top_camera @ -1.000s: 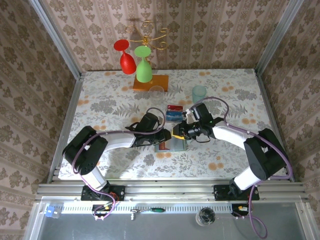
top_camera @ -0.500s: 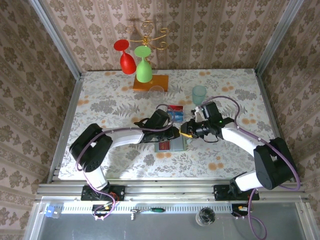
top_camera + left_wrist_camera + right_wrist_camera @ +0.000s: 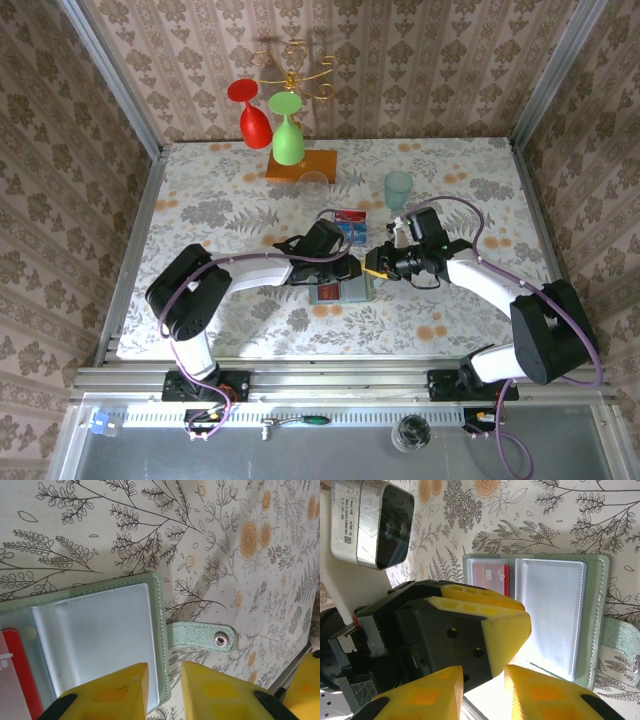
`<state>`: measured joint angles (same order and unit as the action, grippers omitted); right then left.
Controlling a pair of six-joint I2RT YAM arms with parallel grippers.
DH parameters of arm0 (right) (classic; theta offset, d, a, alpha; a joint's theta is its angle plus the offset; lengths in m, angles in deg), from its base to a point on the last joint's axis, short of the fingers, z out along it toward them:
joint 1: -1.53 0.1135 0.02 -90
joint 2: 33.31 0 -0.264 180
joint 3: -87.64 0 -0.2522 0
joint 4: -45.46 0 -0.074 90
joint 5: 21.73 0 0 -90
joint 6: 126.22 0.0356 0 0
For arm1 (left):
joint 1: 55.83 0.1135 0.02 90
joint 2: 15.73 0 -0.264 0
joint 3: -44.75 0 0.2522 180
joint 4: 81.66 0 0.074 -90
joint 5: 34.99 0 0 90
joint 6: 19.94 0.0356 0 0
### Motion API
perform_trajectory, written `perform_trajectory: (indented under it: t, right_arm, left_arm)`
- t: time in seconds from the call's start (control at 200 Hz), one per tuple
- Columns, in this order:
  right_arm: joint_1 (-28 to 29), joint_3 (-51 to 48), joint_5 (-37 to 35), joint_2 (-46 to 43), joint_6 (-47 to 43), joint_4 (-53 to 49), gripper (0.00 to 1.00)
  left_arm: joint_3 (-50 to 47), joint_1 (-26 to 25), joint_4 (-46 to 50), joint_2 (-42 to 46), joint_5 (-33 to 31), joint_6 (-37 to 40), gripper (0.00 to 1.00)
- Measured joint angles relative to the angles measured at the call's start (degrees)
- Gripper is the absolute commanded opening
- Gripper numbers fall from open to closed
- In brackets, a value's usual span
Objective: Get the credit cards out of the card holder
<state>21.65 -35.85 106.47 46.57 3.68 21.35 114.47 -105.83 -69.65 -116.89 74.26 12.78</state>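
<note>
Card holder (image 3: 340, 292), a pale grey-green fold-open wallet, lay open at the centre of the floral tablecloth (image 3: 470, 190) in the top view. Left gripper (image 3: 350, 268) and right gripper (image 3: 374, 268) met at its far edge.

Left wrist: yellow jaws stood narrowly apart astride the holder's rim, near the snap strap (image 3: 202, 635); couldn't tell if they pinched it. Thin red credit card (image 3: 22, 675) sat in the other panel.

Right wrist: jaws slightly parted with nothing between, just beside the left gripper.

Card holder (image 3: 100, 630) pale green w/ clear sleeves; card (image 3: 490, 577) inside red. Blue card (image 3: 349, 233) nearby. Tablecloth (image 3: 220, 190) cream, grey leaf print + orange flowers. Walls (image 3: 420, 60) brown damask. Glasses: one red (image 3: 252, 118), one green (image 3: 288, 140). Cup (image 3: 398, 187) teal.
</note>
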Motion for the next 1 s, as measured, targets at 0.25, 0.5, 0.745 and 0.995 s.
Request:
perform_trajectory:
  t: [0.25,0.5,0.745,0.995]
  right_arm:
    - [1.0,0.0,0.0,2.6,1.7,1.6,0.28]
    - [4.4,2.6,-0.2,7.9,2.8,2.7,0.28]
    - [8.1,7.8,-0.6,14.7,4.1,4.4,0.27]
    - [10.1,10.8,-1.6,19.4,5.0,5.4,0.27]
  left_arm:
    - [-4.0,2.6,-1.0,2.7,0.2,0.3,0.24]
    - [-11.0,6.3,-2.5,8.6,1.0,0.5,0.24]
    - [-16.6,10.0,-3.1,14.2,2.0,1.1,0.24]
    - [-21.0,12.5,-3.5,17.2,3.0,1.6,0.22]
